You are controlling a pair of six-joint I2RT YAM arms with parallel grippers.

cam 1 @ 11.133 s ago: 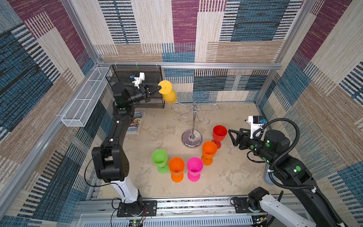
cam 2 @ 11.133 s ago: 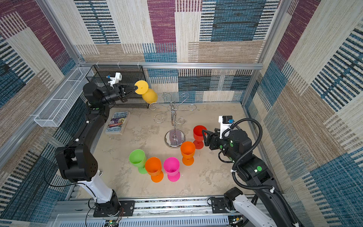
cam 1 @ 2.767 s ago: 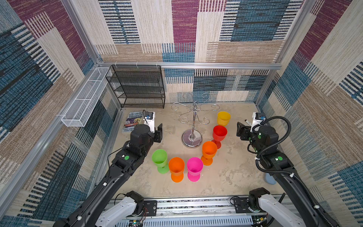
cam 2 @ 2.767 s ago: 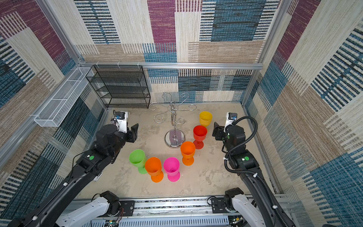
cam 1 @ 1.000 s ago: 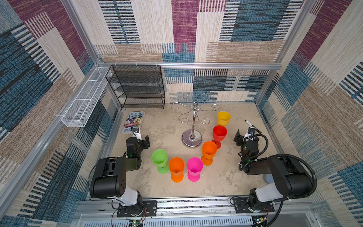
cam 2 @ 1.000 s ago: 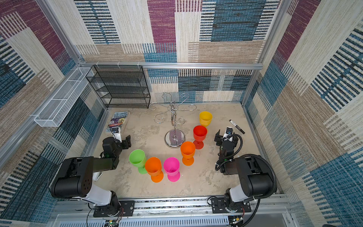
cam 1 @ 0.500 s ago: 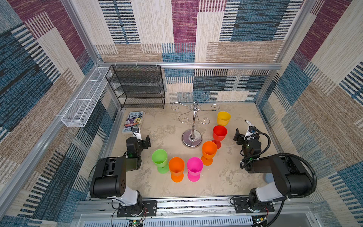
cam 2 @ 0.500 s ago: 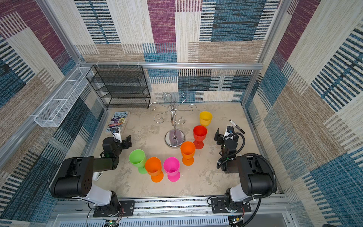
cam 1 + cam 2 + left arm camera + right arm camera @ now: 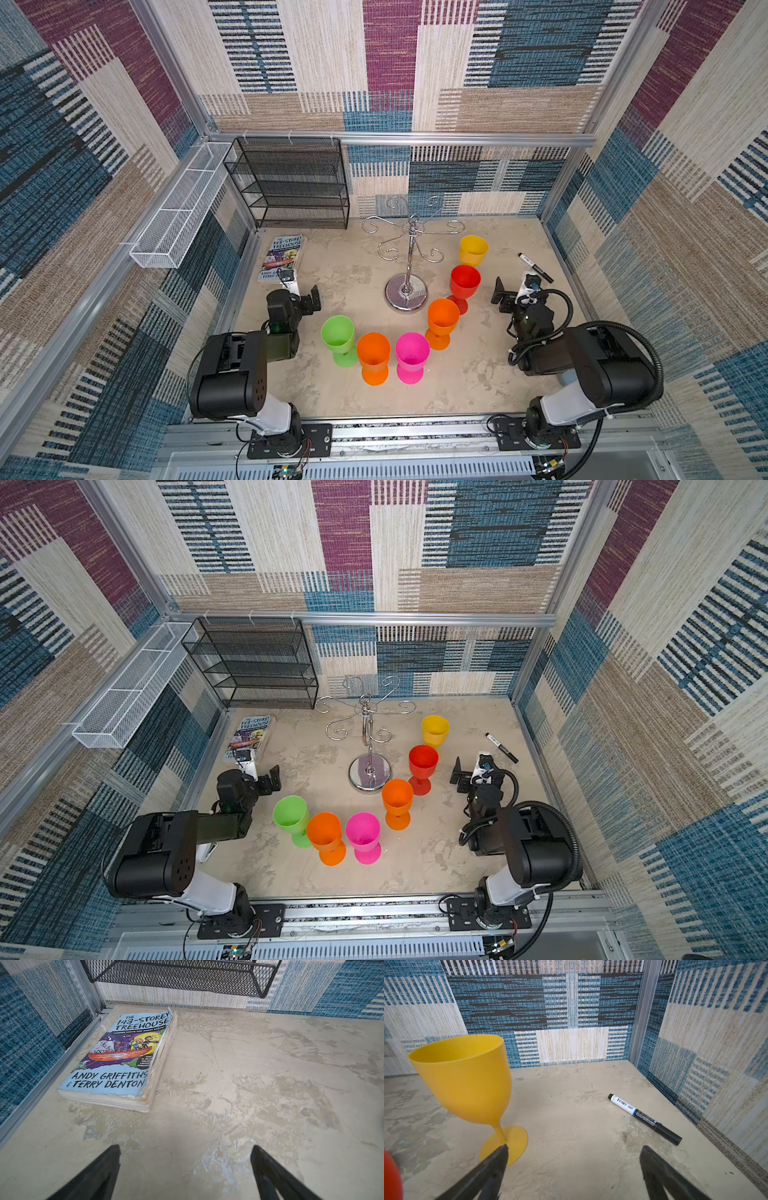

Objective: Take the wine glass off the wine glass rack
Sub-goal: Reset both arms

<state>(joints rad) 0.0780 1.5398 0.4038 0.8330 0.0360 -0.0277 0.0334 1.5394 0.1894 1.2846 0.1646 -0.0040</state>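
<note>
Fingers [image 9: 97,1176] of left gripper [image 9: 186,1146] and right gripper [image 9: 574,1146] standing apart, holding nothing.
Mottled beige surface [image 9: 478,374] lying between patchwork-carpet walls [image 9: 390,62], wine glass rack [image 9: 406,294] standing mid-surface.

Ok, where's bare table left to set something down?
Bare table between the book and the wine glass rack; also the back right corner behind the yellow glass and marker. Crowded: the arc from the green glass round to the yellow.

The wine glass rack [image 9: 400,293] is shiny chrome, yellow goblet [image 9: 473,249] smooth plastic
</note>
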